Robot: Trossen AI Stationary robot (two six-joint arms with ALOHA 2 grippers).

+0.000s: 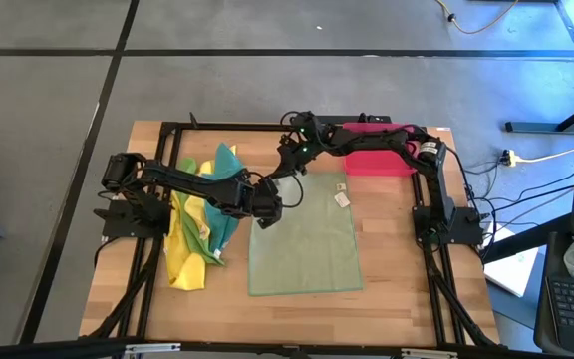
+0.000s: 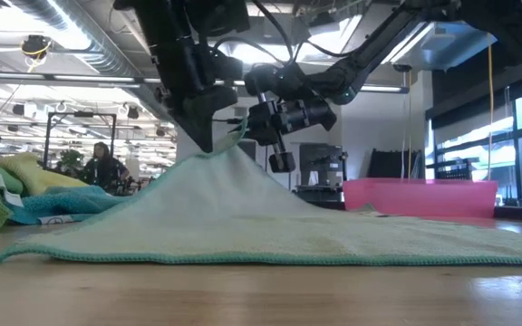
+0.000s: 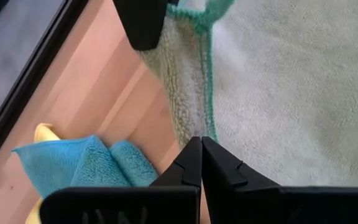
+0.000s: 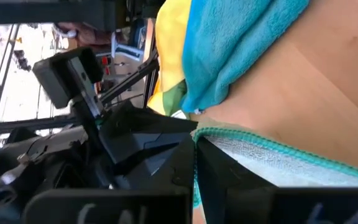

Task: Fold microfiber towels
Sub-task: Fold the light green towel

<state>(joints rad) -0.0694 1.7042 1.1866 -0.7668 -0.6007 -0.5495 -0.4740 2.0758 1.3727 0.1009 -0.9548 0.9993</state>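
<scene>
Pale green towel [image 1: 305,237], table centre: left edge pinched by left gripper [image 1: 264,211], far left corner by right gripper [image 1: 289,168]. Towel pile [image 1: 199,224] left.

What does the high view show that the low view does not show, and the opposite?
Only the high view shows the pale olive towel whole, spread flat, with a white tag on it. Only the low view shows that one corner is lifted into a peak above the table. Both show the pink tray and the pile of towels at the left.
</scene>
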